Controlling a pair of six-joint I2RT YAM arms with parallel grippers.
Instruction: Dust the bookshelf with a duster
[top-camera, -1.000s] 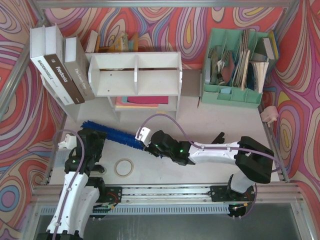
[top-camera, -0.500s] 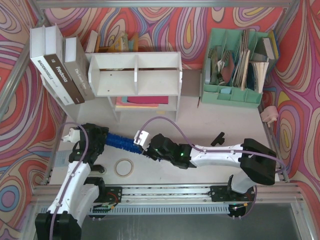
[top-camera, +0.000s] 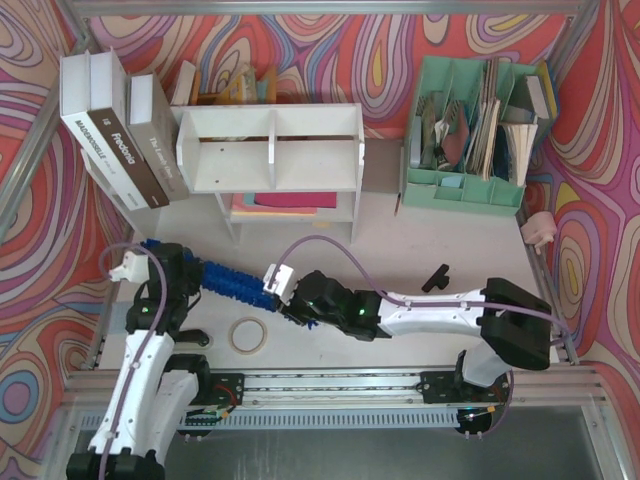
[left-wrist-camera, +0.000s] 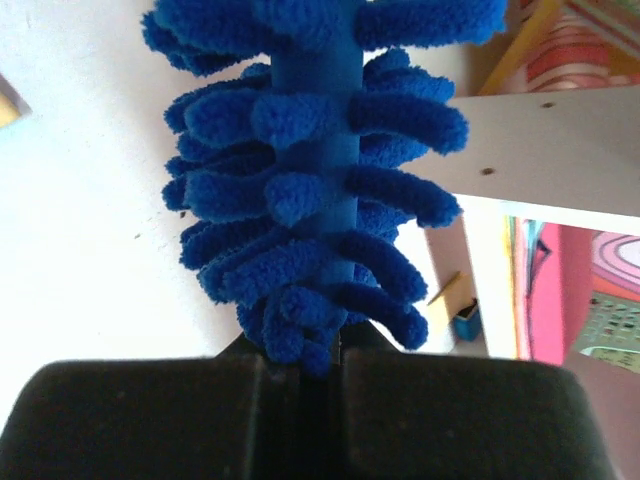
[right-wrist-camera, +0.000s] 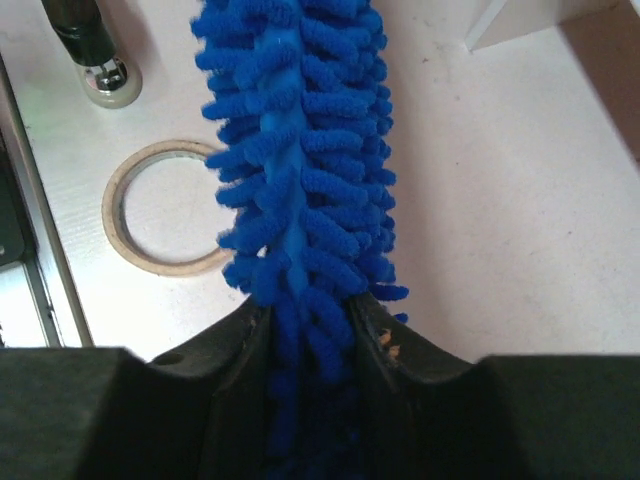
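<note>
**While my left gripper clamps the duster (top-camera: 235, 283), it lies short of the bookshelf (top-camera: 270, 150)**

Because the blue microfibre duster is long and floppy, I have my grippers at two places on it. My left gripper (left-wrist-camera: 300, 365) is closed on the bristled shaft near one end, and in the overhead view a short tuft sticks out beyond it toward the leaning books (top-camera: 110, 140). My right gripper (right-wrist-camera: 310, 320) is opening around the other end, with shaggy bristles bulging out on both sides of its fingers. The thin handle is hidden there, so I cannot tell whether plastic or only pile is between the fingers. The duster runs slantwise above the white table (top-camera: 420, 240), in front of the bookshelf and apart from it. It passes beside the tape roll (right-wrist-camera: 165, 210) without touching it. The white shelf unit stands at the back, with flat coloured items under its lower shelf and the mint-green file organizer (top-camera: 470, 130) to its right. I judge that the dusting stroke has not yet begun. This looks like a regrasp or handover, after which one arm could lift the bristles onto the shelf boards.
</note>
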